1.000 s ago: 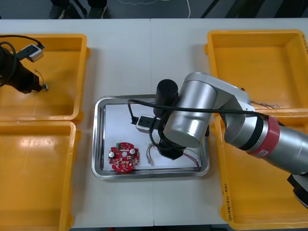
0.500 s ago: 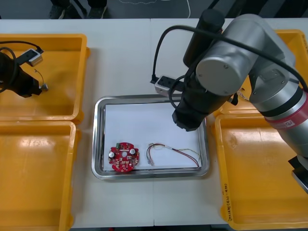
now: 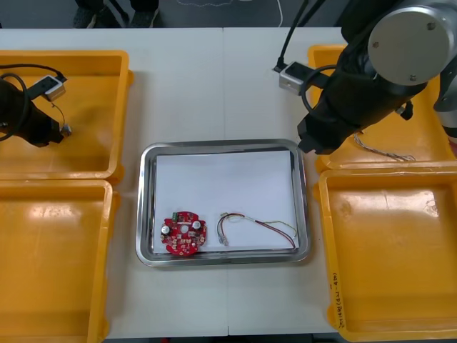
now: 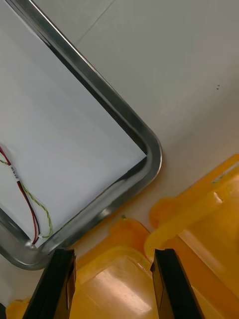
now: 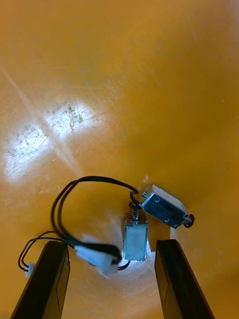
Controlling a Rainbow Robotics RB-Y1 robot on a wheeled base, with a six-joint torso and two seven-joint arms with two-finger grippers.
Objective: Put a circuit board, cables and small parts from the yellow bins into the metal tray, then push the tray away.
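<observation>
Lifted off the metal tray (image 3: 146, 207), the right gripper (image 4: 113, 259) hung released above its far-right corner; the circuit board (image 3: 183, 234) and red and yellow cable (image 3: 258, 229) lay inside. The left gripper (image 5: 112, 246), also released, hovered over small metal parts (image 5: 159, 207) far left.

Tray (image 3: 223, 145) sits mid-table, two bins each side. In the tray, the board (image 3: 184, 234) is at the near-left corner, with a cable (image 3: 257, 227) to its right along the near edge. Left gripper (image 5: 112, 249) is in the far left bin (image 3: 93, 107), with parts (image 5: 162, 207) and a second cable (image 5: 74, 199) between its spread fingers. Right gripper (image 4: 114, 259), fingers apart, is over the tray's far right corner, where it meets the right bins (image 3: 385, 257).
</observation>
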